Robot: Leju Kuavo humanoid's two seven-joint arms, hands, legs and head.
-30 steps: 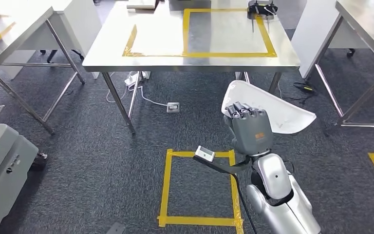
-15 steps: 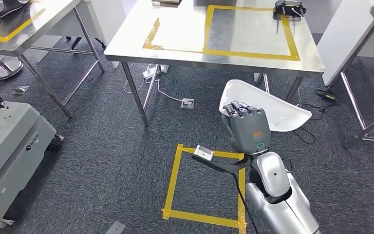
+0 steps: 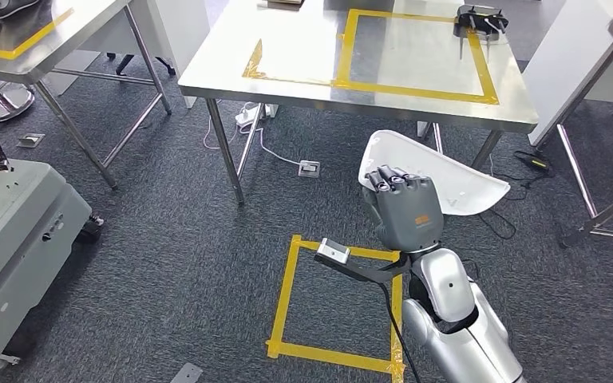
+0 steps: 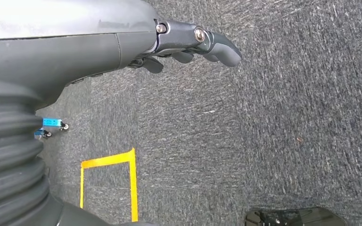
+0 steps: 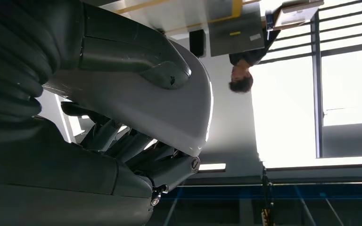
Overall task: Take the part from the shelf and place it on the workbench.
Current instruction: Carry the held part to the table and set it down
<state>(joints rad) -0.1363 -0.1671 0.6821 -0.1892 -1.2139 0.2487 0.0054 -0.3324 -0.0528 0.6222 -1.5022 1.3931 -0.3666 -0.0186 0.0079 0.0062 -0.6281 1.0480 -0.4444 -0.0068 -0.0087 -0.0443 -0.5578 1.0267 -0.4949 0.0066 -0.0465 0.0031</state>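
Note:
My right hand [image 3: 405, 209] is raised in front of me and grips a large white curved shell part [image 3: 455, 179] by its near edge. In the right wrist view the thumb [image 5: 165, 75] lies over the part [image 5: 169, 113] and the darker fingers [image 5: 136, 148] curl beneath it. The steel workbench [image 3: 303, 76] stands ahead across the carpet, with a yellow taped rectangle [image 3: 415, 84] on its top. My left hand [image 4: 188, 44] hangs over the grey carpet with its fingers apart and nothing in them.
A black tool [image 3: 479, 17] lies at the workbench's far right corner. A second steel table [image 3: 16, 40] stands at the left, a grey machine [image 3: 8, 231] at the near left. A yellow taped square [image 3: 335, 299] marks the floor. Cables and a socket [image 3: 309, 168] lie under the bench.
The whole view has shifted: the workbench and floor square now sit further right as the camera turned. My right hand keeps the white part in the same pose.

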